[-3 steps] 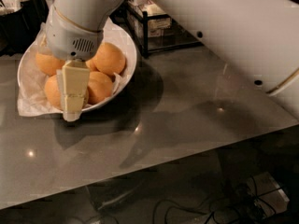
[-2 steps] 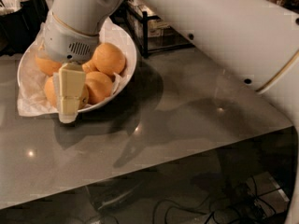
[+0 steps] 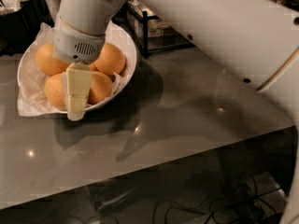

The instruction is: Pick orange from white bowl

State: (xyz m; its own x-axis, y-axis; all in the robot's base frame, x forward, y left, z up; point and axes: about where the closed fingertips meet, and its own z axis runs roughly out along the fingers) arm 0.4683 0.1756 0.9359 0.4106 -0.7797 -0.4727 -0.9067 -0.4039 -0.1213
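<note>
The white bowl [image 3: 127,73] sits at the far left of the grey table, lined with crumpled white paper [image 3: 29,105]. Several oranges lie in it; one [image 3: 110,58] is at the right, one [image 3: 46,59] at the left, two more at the front. My gripper [image 3: 75,111] hangs from the white arm over the bowl's front. Its cream finger points down between the two front oranges [image 3: 100,87] and reaches the bowl's front rim. The wrist hides the middle of the bowl.
The grey glossy table [image 3: 177,120] extends right and toward the front. A black wire rack [image 3: 149,31] stands behind the bowl at the right. Dark objects sit at the back left. Cables lie on the floor below the table's front edge.
The gripper and wrist have shifted slightly right over the bowl. The oranges and the bowl have stayed in place.
</note>
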